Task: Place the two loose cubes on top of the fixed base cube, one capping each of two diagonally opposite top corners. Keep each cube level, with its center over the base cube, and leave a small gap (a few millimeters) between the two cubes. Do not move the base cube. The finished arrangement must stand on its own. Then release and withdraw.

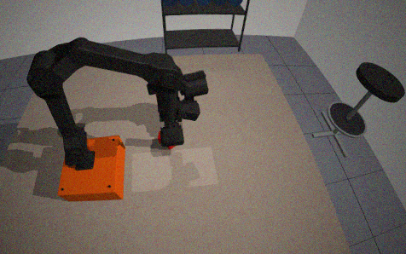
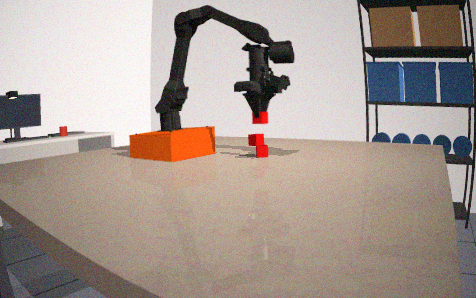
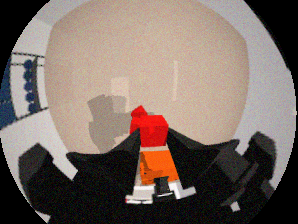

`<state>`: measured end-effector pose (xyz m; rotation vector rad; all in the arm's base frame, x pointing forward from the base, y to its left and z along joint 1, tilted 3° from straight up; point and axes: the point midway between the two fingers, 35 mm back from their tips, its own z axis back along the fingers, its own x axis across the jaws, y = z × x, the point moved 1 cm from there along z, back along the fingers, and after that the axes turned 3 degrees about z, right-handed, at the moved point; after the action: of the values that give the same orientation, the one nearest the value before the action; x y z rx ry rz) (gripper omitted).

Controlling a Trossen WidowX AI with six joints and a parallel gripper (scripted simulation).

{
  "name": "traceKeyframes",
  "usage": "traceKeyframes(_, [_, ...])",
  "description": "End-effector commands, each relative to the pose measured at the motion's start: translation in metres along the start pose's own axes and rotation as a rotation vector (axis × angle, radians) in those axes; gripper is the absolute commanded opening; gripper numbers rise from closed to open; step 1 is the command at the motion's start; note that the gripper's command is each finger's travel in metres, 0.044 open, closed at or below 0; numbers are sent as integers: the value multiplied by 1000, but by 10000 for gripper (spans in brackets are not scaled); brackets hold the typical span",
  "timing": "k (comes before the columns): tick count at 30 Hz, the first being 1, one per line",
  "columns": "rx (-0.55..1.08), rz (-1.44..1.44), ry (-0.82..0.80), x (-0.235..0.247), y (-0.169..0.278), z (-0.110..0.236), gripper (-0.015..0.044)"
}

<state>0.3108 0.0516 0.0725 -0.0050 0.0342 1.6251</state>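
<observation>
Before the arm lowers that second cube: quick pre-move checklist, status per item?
1. Grip: gripper shut on the held red cube, which sits between the fingers. Ok.
2. First cube already on the base cube, offset to one side. Ok.
3. Height: held cube hangs above the stack with open air between. Ok.
4. Alignment over the free diagonal corner: top view is blocked by the wrist; exterior view shows it roughly above. Cannot tell.
5. Held cube level: looks square in the exterior view. Ok.
6. Gap to first cube after placing: cannot tell.
</observation>
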Motion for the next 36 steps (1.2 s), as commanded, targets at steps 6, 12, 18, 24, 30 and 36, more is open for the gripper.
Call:
traceKeyframes(6, [-2,-266,-8,21,-7,-3,105])
traceKeyframes(12, [-2,-285,-8,23,-7,-3,105])
traceKeyframes(18, [-5,-278,-3,23,-7,-14,105])
traceKeyframes(24, [-11,-266,7,22,-6,-32,105])
traceKeyframes(30, [-12,-265,7,22,-6,-33,105])
traceKeyframes(36, [-12,-265,7,22,-6,-33,105])
